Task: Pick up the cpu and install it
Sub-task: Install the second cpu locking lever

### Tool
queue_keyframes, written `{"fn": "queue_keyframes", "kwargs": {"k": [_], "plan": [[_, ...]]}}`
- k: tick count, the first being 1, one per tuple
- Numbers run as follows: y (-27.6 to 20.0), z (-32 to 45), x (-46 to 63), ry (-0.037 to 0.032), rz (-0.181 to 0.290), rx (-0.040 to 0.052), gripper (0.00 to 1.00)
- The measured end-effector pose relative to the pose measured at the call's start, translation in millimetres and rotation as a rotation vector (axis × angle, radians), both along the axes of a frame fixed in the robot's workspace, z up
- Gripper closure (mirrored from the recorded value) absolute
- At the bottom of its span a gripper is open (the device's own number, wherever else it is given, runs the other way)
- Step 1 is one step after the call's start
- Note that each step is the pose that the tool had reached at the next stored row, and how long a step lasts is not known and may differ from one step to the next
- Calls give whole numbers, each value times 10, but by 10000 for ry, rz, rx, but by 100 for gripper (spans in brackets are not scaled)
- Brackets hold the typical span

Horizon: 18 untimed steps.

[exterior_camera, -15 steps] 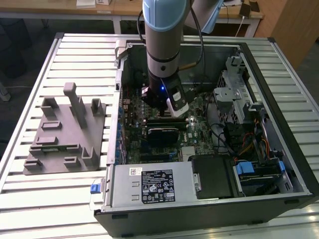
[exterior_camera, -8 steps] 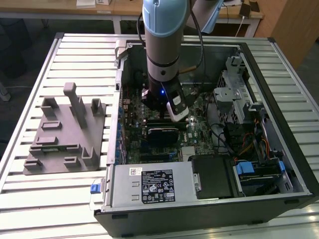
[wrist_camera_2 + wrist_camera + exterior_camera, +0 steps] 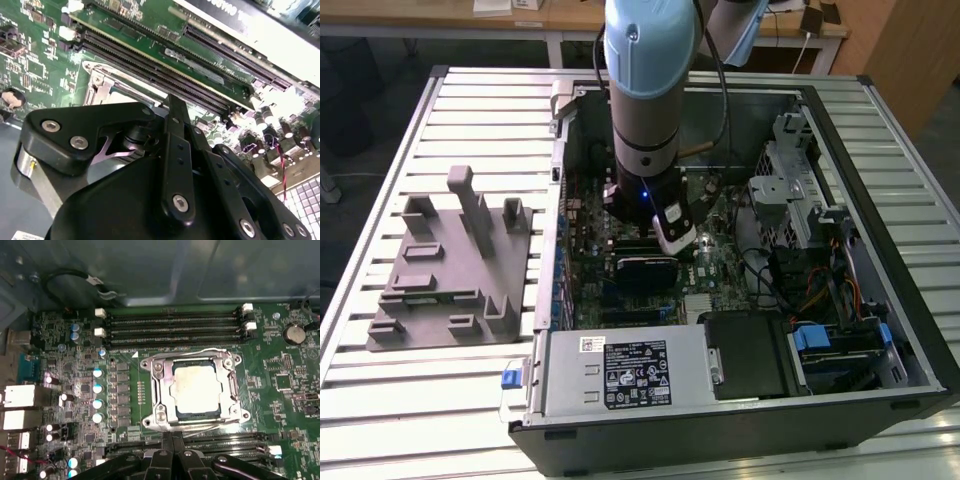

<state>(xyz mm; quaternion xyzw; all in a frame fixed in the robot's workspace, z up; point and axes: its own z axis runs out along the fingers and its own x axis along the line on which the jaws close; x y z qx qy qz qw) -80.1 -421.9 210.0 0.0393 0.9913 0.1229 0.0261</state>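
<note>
CPU (image 3: 196,390): seated in socket frame (image 3: 159,390) on the motherboard (image 3: 280,385), metal top up, frame closed round it. Judged light, thin, stiff, slick-topped, fragile underneath; grip by opposite edges only. Hand (image 3: 172,447): fingers drawn together, nothing between them, hanging just near of the socket, not touching CPU. PC case (image 3: 880,330) sits on slatted worktop (image 3: 470,100); grey fixture block (image 3: 450,265) to the exterior view's left.

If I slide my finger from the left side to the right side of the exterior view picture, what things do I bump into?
Grey fixture block → robot arm over the motherboard → silver drive cage → blue clips near the case's right wall.
</note>
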Motion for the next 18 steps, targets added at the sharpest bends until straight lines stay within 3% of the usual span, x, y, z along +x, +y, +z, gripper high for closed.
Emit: {"fn": "queue_keyframes", "kwargs": {"k": [7,13,18], "plan": [[-63,-25,-43,0,2,98,89],[-110,-62,-74,0,0,434,89],[-127,-83,-81,-1,1,547,89]]}}
